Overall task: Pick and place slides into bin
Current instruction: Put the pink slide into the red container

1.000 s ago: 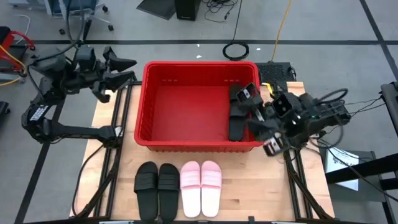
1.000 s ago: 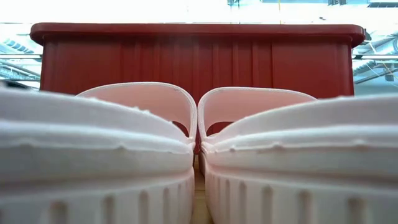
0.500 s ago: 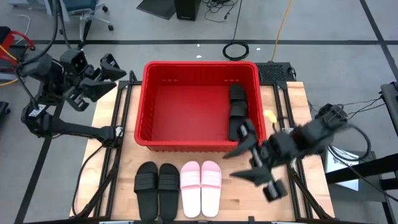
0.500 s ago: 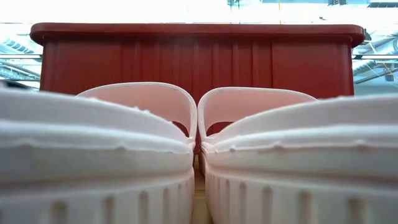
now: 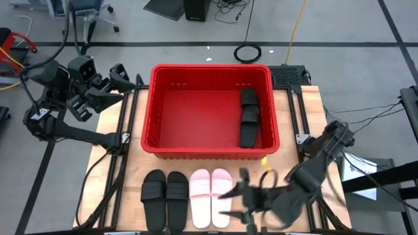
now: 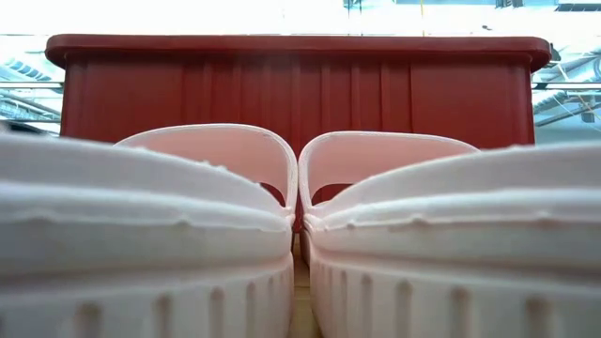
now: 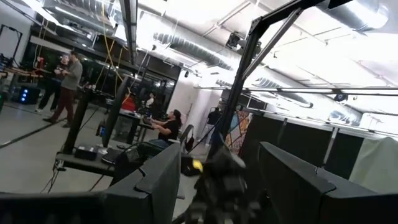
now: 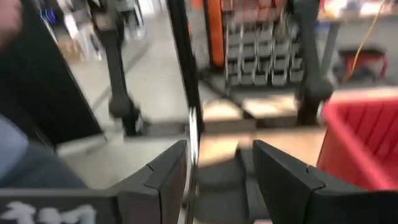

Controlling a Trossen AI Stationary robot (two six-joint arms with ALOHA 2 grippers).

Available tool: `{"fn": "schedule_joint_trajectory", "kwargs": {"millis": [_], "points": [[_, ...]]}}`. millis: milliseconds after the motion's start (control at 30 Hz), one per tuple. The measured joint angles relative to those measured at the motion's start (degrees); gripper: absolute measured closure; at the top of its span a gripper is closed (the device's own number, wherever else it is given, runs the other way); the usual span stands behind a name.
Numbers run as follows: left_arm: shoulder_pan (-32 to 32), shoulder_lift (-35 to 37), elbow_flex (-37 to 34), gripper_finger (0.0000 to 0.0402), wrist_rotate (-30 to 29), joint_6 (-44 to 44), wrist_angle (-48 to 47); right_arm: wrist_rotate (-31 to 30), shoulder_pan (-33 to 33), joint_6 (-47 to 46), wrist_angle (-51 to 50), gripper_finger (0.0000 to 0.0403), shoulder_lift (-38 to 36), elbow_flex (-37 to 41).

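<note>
Grey floor (image 5: pixel 339 59) with dark tape lines; coiled black cable (image 5: pixel 248 53); bright ceiling ducts (image 7: pixel 205 50); orange shelving (image 8: pixel 261 43).

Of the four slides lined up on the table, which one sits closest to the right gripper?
The right-hand pink slide, the last in the row. The right gripper hovers open just beside it; its pink mate and the two black slides lie farther left.

One black slide lies inside the red bin (image 5: pixel 210 70); black pair (image 5: pixel 165 198) and pink pair (image 5: pixel 211 196) wait before it

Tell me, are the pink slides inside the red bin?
No, the pink slides lie on the table in front of the red bin.
</note>
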State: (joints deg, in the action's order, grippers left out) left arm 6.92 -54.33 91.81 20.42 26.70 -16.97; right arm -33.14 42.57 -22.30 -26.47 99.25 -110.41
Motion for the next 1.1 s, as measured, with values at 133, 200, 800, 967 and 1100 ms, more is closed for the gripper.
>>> {"fn": "schedule_joint_trajectory", "kwargs": {"millis": [133, 200, 800, 967, 1100], "points": [[0.0, -0.1, 0.0, 0.0188, 0.0, 0.4, -0.2, 6.0, -0.3, -4.9, -4.5, 0.0232, 4.9, 0.0], [0.0, -0.1, 0.0, 0.0188, 0.0, 0.3, -1.3, 8.7, -0.7, -6.0, -5.7, 0.0232, 6.9, 0.0], [0.0, 0.0, 0.0, 0.0188, 0.3, 0.2, -4.7, 11.3, -5.1, -4.8, -27.6, 0.0232, 21.0, 0.5], [0.0, 0.0, 0.0, 0.0188, 0.2, 0.2, -4.6, 12.1, -6.5, -2.9, -27.6, 0.0232, 24.4, 0.9], [0.0, 0.0, 0.0, 0.0188, 0.1, 0.3, -4.6, 9.6, -7.5, -3.1, -28.3, 0.0232, 26.4, 0.9]]}}
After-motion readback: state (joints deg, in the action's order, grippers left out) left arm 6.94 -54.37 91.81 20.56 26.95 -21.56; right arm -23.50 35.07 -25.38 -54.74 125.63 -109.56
